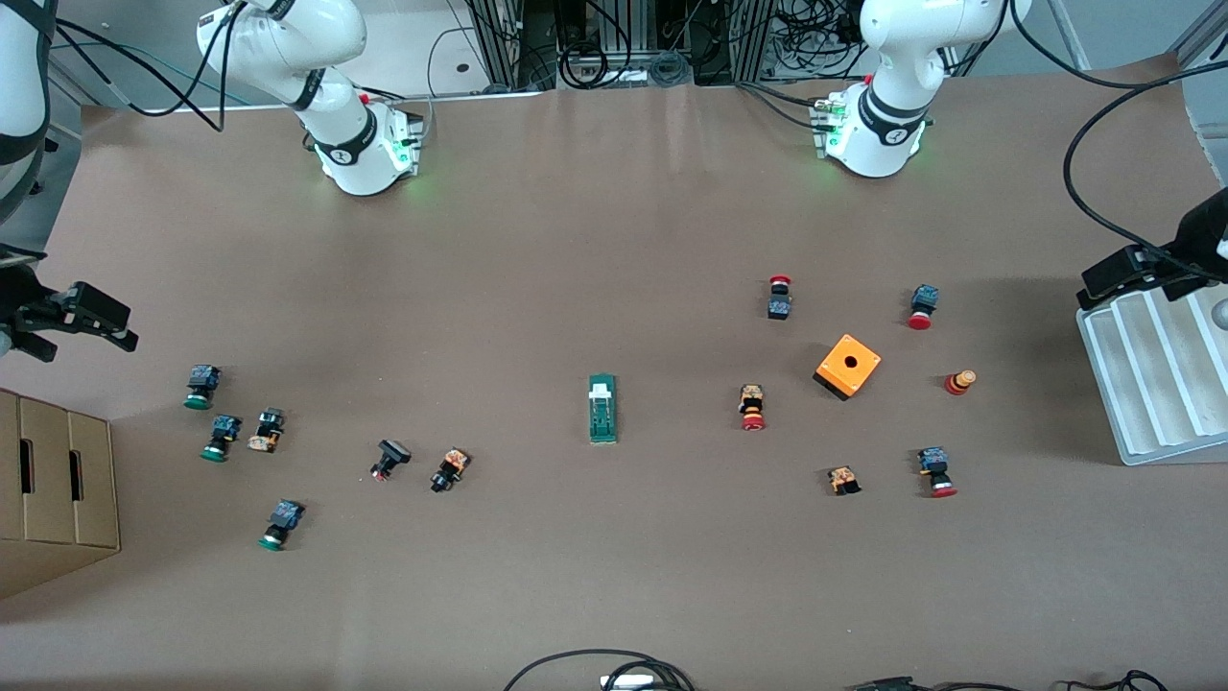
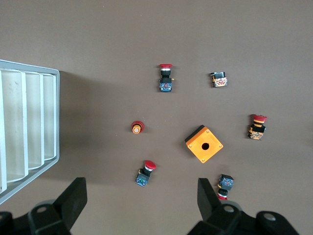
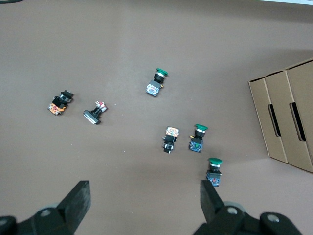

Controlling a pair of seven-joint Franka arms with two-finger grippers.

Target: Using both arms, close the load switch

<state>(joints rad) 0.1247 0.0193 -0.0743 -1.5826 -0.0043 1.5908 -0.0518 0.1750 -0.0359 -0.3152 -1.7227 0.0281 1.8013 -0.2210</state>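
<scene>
The load switch, a narrow green block with a white tab, lies flat in the middle of the table with no gripper near it. It does not show in either wrist view. My left gripper hangs open over the table's left-arm end, beside the white tray. In the left wrist view its gripper holds nothing, with brown table between the fingers. My right gripper hangs open over the right-arm end, above the green-capped buttons. The right wrist view shows this gripper wide apart and empty.
An orange box with a hole and several red-capped push buttons lie toward the left arm's end. Several green-capped buttons lie toward the right arm's end. A white ribbed tray and a cardboard box stand at the table's ends.
</scene>
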